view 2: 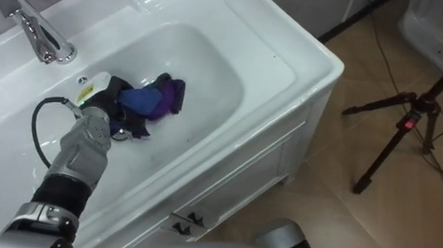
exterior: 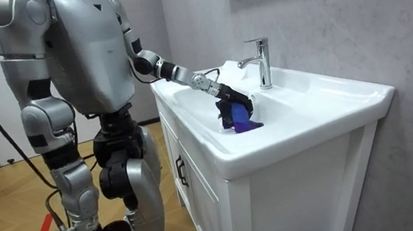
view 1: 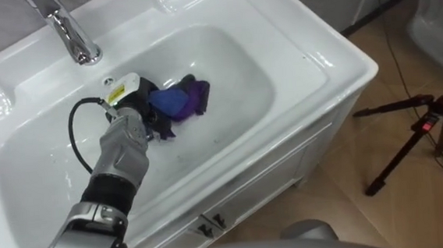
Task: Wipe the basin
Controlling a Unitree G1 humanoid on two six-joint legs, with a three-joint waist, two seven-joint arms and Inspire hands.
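A blue and purple cloth (view 1: 179, 100) lies bunched in the white basin (view 1: 233, 61), near the drain below the tap. My left hand (view 1: 131, 118) reaches into the bowl from the lower left, its dark fingers curled on the cloth's left end. In the room view the cloth (exterior: 237, 116) lies under that hand (exterior: 223, 94) in the bowl. I stand at the vanity's front on the room view's left. My right hand (exterior: 79, 224) hangs at my side there.
A chrome tap (view 1: 70, 29) rises at the back of the basin. The white vanity (view 1: 287, 162) below has doors with small dark handles. A black tripod (view 1: 425, 125) stands on the wooden floor to the right.
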